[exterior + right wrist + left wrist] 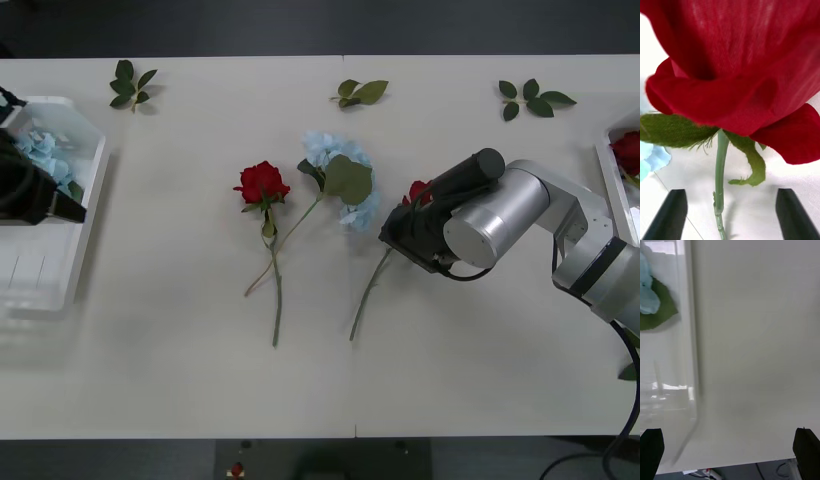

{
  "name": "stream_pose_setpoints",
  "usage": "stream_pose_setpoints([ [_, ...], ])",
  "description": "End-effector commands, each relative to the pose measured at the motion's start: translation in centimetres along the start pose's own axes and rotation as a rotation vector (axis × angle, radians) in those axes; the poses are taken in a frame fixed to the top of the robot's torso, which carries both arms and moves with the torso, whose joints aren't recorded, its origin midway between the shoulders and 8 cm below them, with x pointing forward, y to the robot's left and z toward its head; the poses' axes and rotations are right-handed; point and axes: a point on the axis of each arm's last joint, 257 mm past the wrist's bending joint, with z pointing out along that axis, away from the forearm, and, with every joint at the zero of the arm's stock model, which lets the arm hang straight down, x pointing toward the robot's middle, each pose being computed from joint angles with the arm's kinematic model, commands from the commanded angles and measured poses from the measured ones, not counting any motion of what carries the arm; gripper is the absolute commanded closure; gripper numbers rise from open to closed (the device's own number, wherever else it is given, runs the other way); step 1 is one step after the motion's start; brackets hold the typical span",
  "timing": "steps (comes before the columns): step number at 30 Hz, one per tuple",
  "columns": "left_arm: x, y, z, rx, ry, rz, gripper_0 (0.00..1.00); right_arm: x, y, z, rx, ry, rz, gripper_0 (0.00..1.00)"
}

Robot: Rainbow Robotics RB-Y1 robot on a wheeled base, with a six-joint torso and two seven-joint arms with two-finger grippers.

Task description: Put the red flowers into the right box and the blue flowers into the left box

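1. At the table's far left we see the left box, with a blue flower lying in its far end.
2. Our left gripper hangs over that box's right rim. Its black fingers stand wide apart with nothing between them, and the wrist view shows the box's rim, a blue head and a leaf inside.
3. A leaf sprig lies on the table's far side, near the left box.
4. Right of that, near the middle, a red flower lies with its stem running toward us.
5. Just beside it lies another blue flower, its stem crossing the rose's stem.
6. Another sprig lies beyond it.
7. Next comes our right gripper, low over a second red rose. Its fingers are spread, one on each side of the green stem, not touching it.
8. A third sprig lies farther right.
9. At the right edge sits the right box, holding a red head.
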Motion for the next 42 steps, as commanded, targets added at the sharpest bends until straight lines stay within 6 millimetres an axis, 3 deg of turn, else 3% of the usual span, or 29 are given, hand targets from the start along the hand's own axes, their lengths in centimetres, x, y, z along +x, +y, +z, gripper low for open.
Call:
stream_pose_setpoints([
  [1, -1.2, -3.3, 1.1, 0.035, -0.062, -0.026, 0.00, -0.8, 1.1, -0.4, -0.022, -0.015, 0.019, 0.41],
  [6, -2.4, -6.9, 4.0, 0.048, -0.110, -0.016, 0.00, -0.9, 0.9, -0.1, -0.019, -0.019, 0.023, 0.55],
  [16, -4.4, -13.2, 8.4, -0.043, -0.183, 0.013, 0.00, -1.5, 0.8, -0.2, -0.019, -0.029, 0.022, 1.00],
  [29, -7.2, -19.6, 12.9, -0.032, -0.178, 0.002, 0.00, -4.5, 1.1, -2.2, -0.049, -0.064, -0.005, 1.00],
  [36, -7.7, -21.3, 15.1, -0.049, -0.175, 0.035, 0.00, -9.8, -0.2, -7.6, -0.037, -0.115, -0.193, 1.00],
  [42, -7.3, -22.1, 17.2, -0.067, -0.179, 0.083, 0.00, -13.4, -3.3, -13.5, 0.045, -0.139, -0.354, 1.00],
])
